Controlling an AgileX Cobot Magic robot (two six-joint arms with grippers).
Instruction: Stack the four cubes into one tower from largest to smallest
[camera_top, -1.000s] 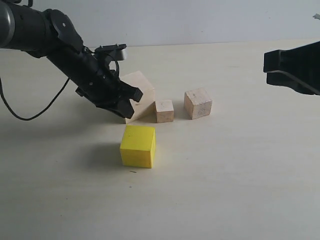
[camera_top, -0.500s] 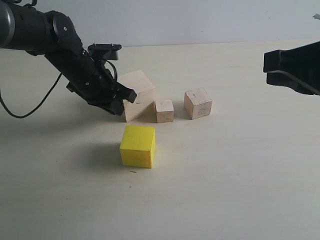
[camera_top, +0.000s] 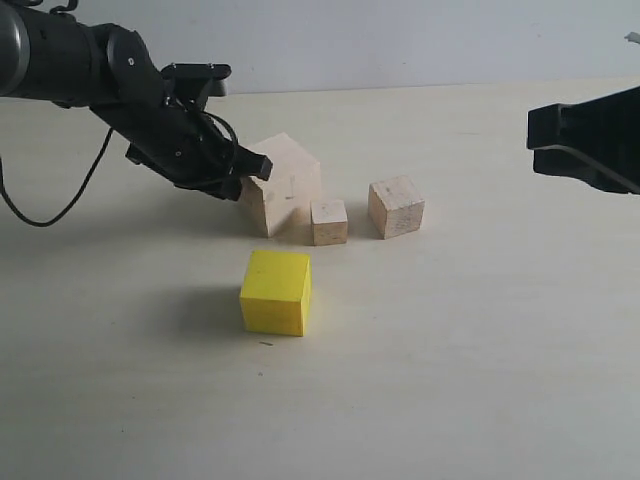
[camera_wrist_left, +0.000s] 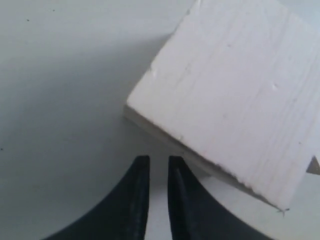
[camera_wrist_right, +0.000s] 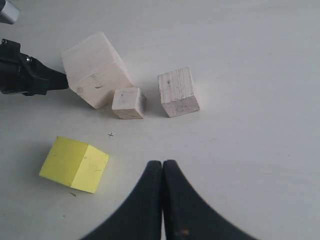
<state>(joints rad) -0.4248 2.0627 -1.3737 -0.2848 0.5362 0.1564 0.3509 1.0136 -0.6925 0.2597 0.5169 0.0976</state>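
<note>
The large pale wood cube (camera_top: 285, 185) rests on the table, turned so a corner faces front. Just right of it stand the smallest pale cube (camera_top: 329, 221) and the medium-small pale cube (camera_top: 396, 206), side by side. In front of them, alone, is the yellow cube (camera_top: 276, 291). My left gripper (camera_top: 255, 166) sits at the large cube's left side, jaws nearly closed with nothing between; whether it touches I cannot tell. In the left wrist view its tips (camera_wrist_left: 158, 159) point at the large cube's (camera_wrist_left: 230, 95) lower edge. My right gripper (camera_wrist_right: 162, 163) hovers shut, off to the right (camera_top: 535, 135).
The left arm and its cable (camera_top: 60, 215) stretch over the table's back left. In the right wrist view I see the large cube (camera_wrist_right: 95, 70), smallest cube (camera_wrist_right: 129, 103), medium-small cube (camera_wrist_right: 178, 91) and yellow cube (camera_wrist_right: 74, 164) all apart from my fingers.
The left gripper has drawn back and to the left. The large cube has turned and shifted. The other cubes and the right arm stayed still.
</note>
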